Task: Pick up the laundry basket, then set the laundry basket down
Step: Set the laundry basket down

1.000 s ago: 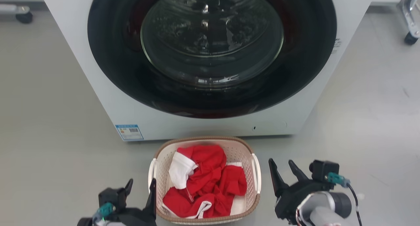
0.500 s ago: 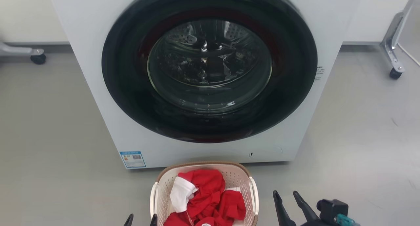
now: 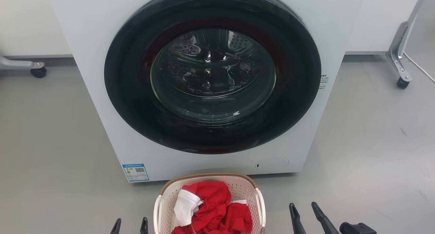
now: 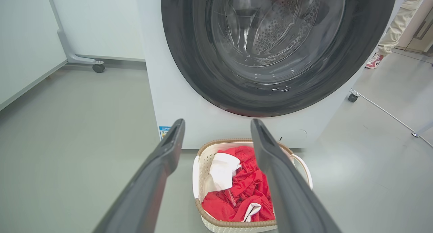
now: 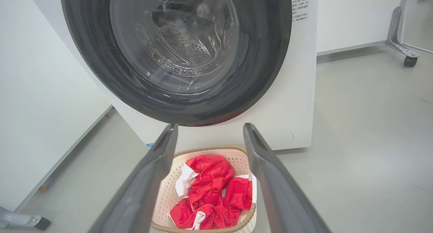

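camera raised; left tool (image 3: 131, 222), right tool (image 3: 302, 207) spread beside laundry basket (image 3: 243, 191)

The right end effector (image 5: 210, 128) has its two dark fingers spread wide apart, touching nothing. Beyond and below the gap between them, the laundry basket (image 5: 216, 149) stands on the grey floor (image 5: 355, 141). It holds a crumpled red garment (image 5: 209, 179) with a white part (image 5: 184, 183) toward the left finger. Just past the basket, ahead of the fingertips, rises the white washing machine (image 5: 299, 91), its round dark door (image 5: 176, 40) closed. A wheeled metal leg (image 5: 404, 50) stands far off to the right.
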### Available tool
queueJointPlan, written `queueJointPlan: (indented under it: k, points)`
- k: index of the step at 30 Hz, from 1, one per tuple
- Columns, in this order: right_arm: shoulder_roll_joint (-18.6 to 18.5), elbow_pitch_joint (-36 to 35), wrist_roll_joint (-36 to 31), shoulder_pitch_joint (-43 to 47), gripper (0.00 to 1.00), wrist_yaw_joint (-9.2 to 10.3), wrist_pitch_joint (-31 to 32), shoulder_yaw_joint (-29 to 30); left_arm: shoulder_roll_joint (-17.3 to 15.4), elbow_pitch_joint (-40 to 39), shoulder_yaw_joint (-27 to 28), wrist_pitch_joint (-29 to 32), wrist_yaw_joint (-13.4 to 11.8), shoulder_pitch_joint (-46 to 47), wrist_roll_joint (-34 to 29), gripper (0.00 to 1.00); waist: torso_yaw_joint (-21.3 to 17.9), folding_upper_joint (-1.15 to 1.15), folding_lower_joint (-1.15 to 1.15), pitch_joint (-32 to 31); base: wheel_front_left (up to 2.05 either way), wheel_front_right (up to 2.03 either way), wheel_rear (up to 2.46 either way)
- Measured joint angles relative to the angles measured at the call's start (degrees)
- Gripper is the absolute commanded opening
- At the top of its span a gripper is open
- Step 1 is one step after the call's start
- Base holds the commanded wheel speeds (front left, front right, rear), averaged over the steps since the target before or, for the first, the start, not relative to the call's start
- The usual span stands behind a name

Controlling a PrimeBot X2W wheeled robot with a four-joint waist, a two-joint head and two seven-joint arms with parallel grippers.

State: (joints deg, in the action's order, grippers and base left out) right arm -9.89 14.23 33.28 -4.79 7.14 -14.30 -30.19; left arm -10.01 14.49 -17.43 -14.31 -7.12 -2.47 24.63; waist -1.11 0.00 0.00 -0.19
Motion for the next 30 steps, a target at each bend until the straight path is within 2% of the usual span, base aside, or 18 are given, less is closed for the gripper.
queueJointPlan:
  k: [13,30]
  points:
    - [1.52,-6.66,-6.27,4.66,1.0,0.01,0.0,5.97,2.29,-3.83,3.88,0.0,0.0,-2.69,-3.81,1.0,-0.48,0.0,0.0,0.22,0.0,0.0,0.0]
    - [3.23,-9.8,-10.59,6.73,1.0,0.01,-0.15,8.42,3.2,-4.95,5.46,0.0,0.0,-2.69,-7.08,1.0,-0.15,0.0,0.0,0.61,0.0,0.0,0.0]
